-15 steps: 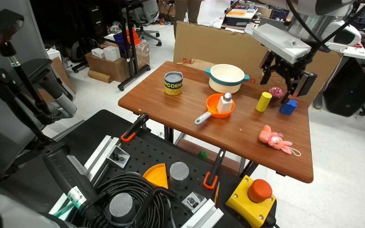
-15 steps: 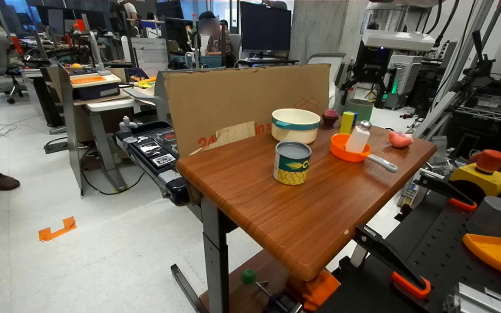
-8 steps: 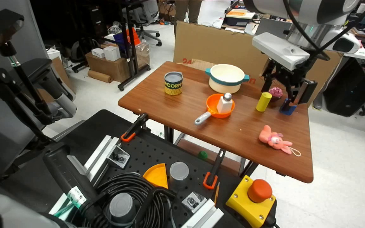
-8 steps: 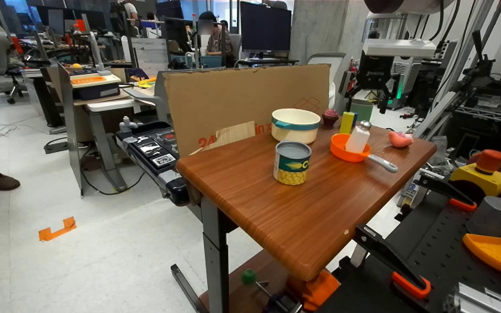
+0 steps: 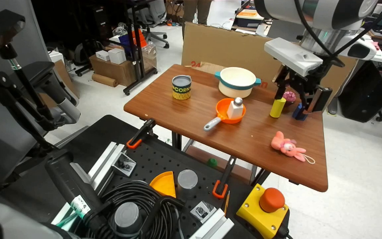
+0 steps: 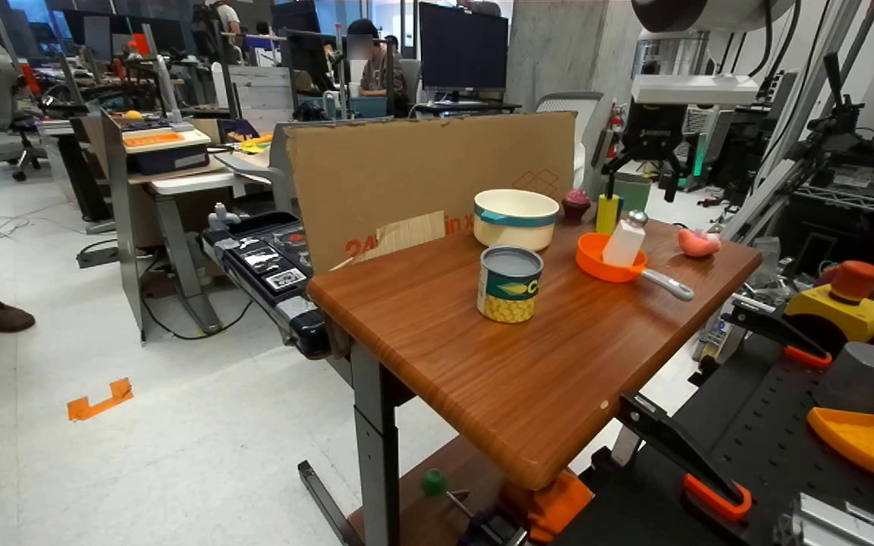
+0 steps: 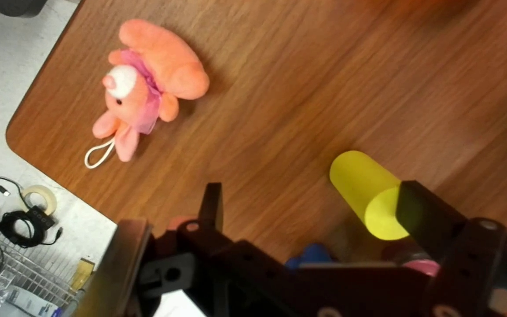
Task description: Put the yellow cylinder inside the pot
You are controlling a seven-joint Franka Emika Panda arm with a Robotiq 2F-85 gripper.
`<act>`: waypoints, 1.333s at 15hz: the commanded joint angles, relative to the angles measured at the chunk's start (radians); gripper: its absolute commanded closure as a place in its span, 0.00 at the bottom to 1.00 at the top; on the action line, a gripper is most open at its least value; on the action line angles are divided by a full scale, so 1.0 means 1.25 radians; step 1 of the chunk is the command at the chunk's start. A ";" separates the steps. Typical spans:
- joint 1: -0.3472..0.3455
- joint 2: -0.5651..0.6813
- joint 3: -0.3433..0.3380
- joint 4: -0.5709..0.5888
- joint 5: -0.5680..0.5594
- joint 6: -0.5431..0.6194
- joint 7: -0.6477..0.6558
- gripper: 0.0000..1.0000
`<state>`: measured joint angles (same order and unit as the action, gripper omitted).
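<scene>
The yellow cylinder point(image 5: 278, 108) stands upright on the brown table in both exterior views point(image 6: 606, 215). The pot point(image 5: 234, 89), cream-white with a blue-green band, stands farther back on the table; it also shows in an exterior view point(image 6: 514, 232) and is out of the wrist view. My gripper point(image 5: 292, 103) is open and empty above the table's right part. In the wrist view, the right fingertip of the gripper point(image 7: 310, 190) covers part of the top of the yellow cylinder point(image 7: 359, 182), which lies off to that side between the jaws. I cannot tell whether they touch.
A blue block point(image 5: 299, 112) and a pink-topped cupcake point(image 5: 289, 97) stand close to the cylinder. A pink plush toy point(image 5: 287, 146) lies near the front. An orange pan point(image 5: 222, 106) holding a shaker point(image 5: 235, 110) and a corn can point(image 5: 181, 88) stand farther left. Cardboard point(image 5: 224, 43) stands behind.
My gripper has come down toward the table, staying open. The yellow cylinder has shifted slightly to the right in both exterior views during the last half second. The pot has not moved.
</scene>
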<state>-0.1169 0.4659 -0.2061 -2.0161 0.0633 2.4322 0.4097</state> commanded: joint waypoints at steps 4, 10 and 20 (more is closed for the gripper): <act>0.011 -0.047 0.009 -0.002 0.012 0.011 -0.009 0.00; 0.016 -0.048 0.009 -0.001 0.013 0.040 -0.001 0.00; 0.012 -0.045 0.025 0.001 0.117 0.082 0.015 0.00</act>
<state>-0.0974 0.4129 -0.1860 -2.0114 0.1888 2.5461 0.4202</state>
